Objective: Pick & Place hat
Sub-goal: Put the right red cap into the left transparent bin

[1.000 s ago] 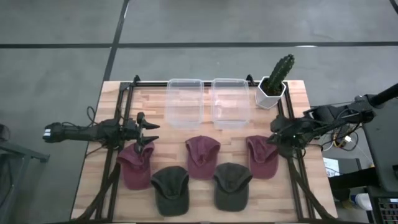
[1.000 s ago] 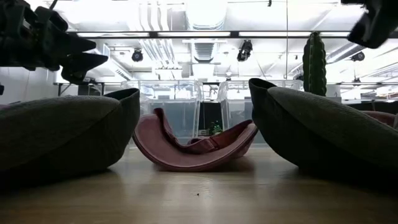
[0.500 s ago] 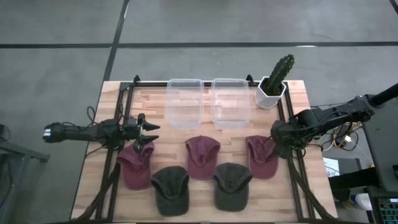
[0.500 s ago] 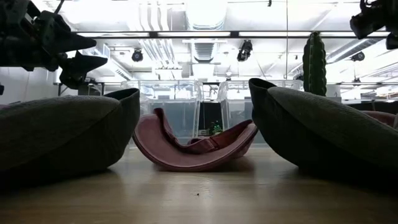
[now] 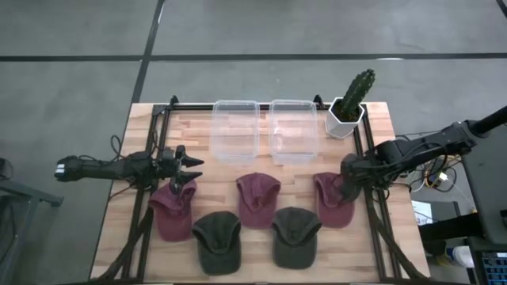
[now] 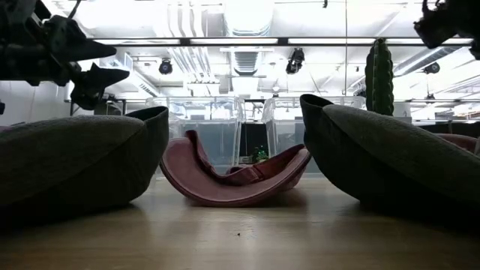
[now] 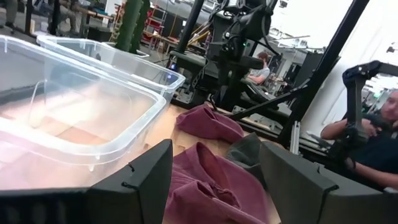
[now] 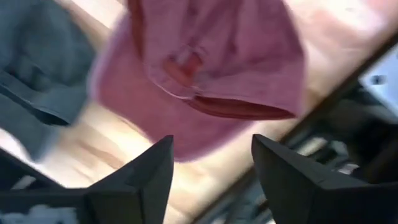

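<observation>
Right gripper (image 5: pixel 346 179), fingers spread with nothing between them, hangs over the outer edge of the right maroon cap (image 5: pixel 333 199), which lies with its long axis running from the bins toward the table's near edge. Left gripper (image 5: pixel 188 169) waits open above the left maroon cap (image 5: pixel 172 209). Bare wood separates the caps from the two clear bins (image 5: pixel 264 131).

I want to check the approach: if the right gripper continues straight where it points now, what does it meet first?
Most likely the maroon cap nearest the table's right edge: the open right gripper faces it directly, though depth is unclear.
</observation>
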Available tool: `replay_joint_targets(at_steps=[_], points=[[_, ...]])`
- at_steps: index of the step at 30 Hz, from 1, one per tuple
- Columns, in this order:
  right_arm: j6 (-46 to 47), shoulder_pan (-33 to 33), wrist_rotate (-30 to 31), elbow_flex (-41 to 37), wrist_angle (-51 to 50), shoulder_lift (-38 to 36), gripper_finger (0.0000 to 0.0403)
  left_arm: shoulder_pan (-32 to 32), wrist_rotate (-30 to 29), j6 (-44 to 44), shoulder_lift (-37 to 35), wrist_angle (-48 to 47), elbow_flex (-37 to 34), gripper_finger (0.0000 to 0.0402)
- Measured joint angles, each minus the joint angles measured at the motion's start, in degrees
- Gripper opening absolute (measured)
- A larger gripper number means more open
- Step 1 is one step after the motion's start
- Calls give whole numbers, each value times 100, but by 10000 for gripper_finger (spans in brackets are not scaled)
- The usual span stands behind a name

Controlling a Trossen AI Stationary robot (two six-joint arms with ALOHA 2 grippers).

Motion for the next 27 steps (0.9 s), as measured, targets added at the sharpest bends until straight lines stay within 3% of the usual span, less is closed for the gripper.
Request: replay_joint_targets(at_steps=[5, 13, 22, 27], points=[[492, 147, -128, -6, 231, 288, 234, 0, 2, -416, 0, -3, -2, 234], [2171, 1209, -437, -319, 301, 655, 242, 0, 66, -455, 0, -2, 0, 234], [4413, 2337, -177, -1214, 1875, 706, 238, 0, 87, -455, 0, -2, -2, 234], [5068, 2540, -40, -1621, 1963, 845, 241, 0, 107, -455, 2, -3, 0, 234]])
